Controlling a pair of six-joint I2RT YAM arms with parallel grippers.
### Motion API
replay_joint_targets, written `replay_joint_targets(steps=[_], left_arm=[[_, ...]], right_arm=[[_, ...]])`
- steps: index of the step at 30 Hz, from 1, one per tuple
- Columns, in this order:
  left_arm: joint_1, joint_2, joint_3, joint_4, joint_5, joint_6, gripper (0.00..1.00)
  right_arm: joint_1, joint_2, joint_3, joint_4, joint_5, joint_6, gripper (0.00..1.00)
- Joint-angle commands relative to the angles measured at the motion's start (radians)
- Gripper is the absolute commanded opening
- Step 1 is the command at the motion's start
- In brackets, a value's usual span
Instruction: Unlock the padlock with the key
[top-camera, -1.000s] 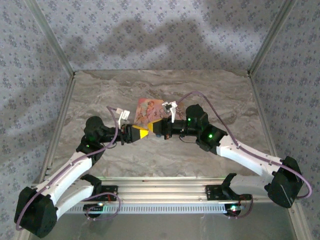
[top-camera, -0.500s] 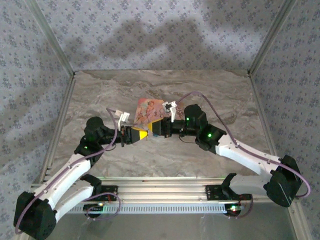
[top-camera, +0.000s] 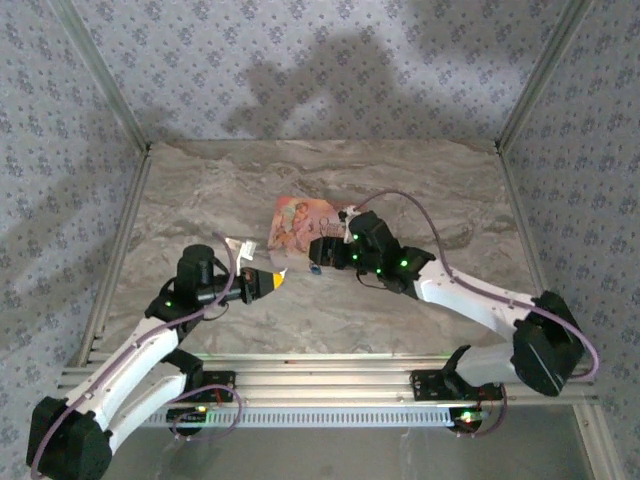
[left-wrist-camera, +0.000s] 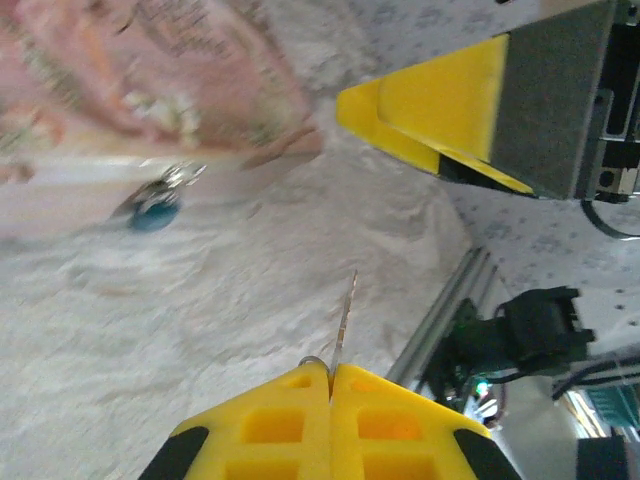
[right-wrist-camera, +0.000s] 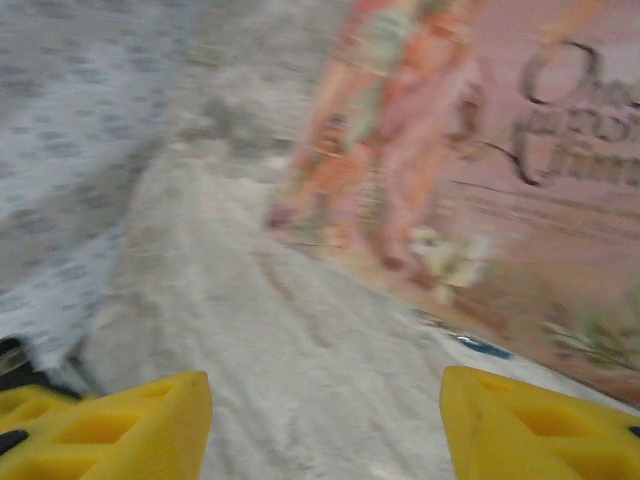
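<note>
My left gripper (left-wrist-camera: 330, 368) is clamped on the key (left-wrist-camera: 343, 315), off the card's (left-wrist-camera: 150, 70) near-left corner. My right gripper (right-wrist-camera: 325, 420) stands apart over the card's near edge, where the padlock (left-wrist-camera: 155, 208) lies.

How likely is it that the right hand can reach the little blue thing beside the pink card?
Probably yes: the right hand is open and close to the blue thing at the pink card's edge, with nothing visible lying between them.
</note>
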Motion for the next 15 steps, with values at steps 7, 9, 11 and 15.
replay_joint_targets(steps=[7, 9, 11, 15], left_arm=[[0.000, -0.125, -0.095, -0.148, -0.175, 0.030, 0.00], [0.001, -0.140, -0.125, -0.142, -0.172, 0.025, 0.00], [0.000, -0.137, -0.148, -0.125, -0.174, 0.013, 0.00], [0.000, -0.111, -0.183, -0.090, -0.210, 0.001, 0.00]], right_arm=[[0.064, 0.205, 0.128, -0.187, 0.271, 0.055, 0.65], [0.077, 0.231, 0.126, -0.188, 0.294, 0.084, 0.65], [0.090, 0.261, 0.122, -0.180, 0.307, 0.110, 0.64], [0.136, 0.316, 0.144, -0.201, 0.388, 0.142, 0.64]])
